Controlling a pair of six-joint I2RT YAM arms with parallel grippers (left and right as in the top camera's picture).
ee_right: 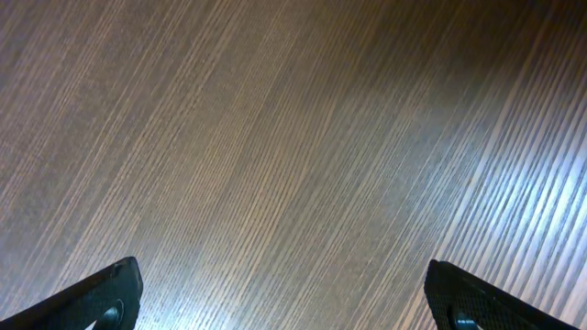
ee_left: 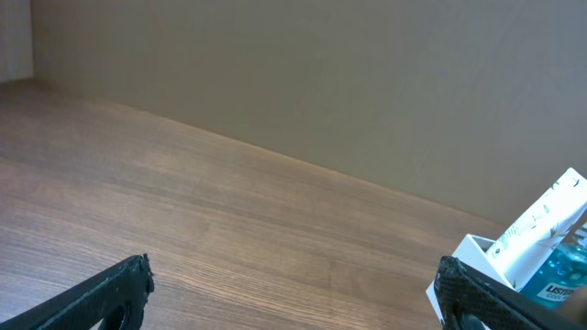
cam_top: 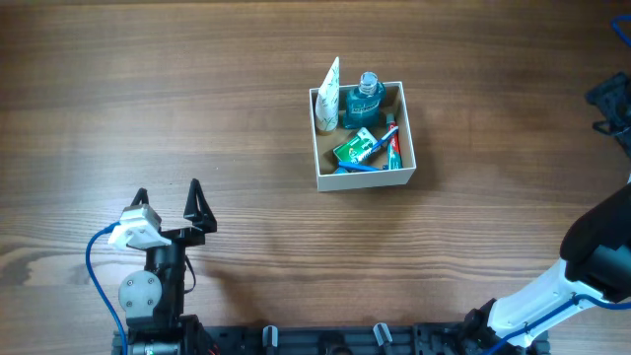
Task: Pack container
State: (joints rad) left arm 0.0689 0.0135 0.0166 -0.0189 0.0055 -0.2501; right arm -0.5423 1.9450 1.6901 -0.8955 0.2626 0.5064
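L tool [cam_top: 168, 189] jaws spread wide; container [cam_top: 365, 178] holds toiletries [cam_top: 355, 148].

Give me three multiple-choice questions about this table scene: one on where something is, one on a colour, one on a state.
1. Where is the box relative to the left gripper?
A. Between its fingers.
B. Apart from it, to its right and farther out.
C. Directly under it.

2. What colour is the bottle standing in the box?
A. Red.
B. Yellow.
C. Blue.

3. How is the left gripper?
A. Open, holding nothing.
B. Shut on the bottle.
C. Shut, empty.

Answers:
1 B: a stretch of bare table lies between them in the overhead view.
2 C: its body shows blue in the overhead and left wrist views.
3 A: its fingers stand wide apart with only wood between them.
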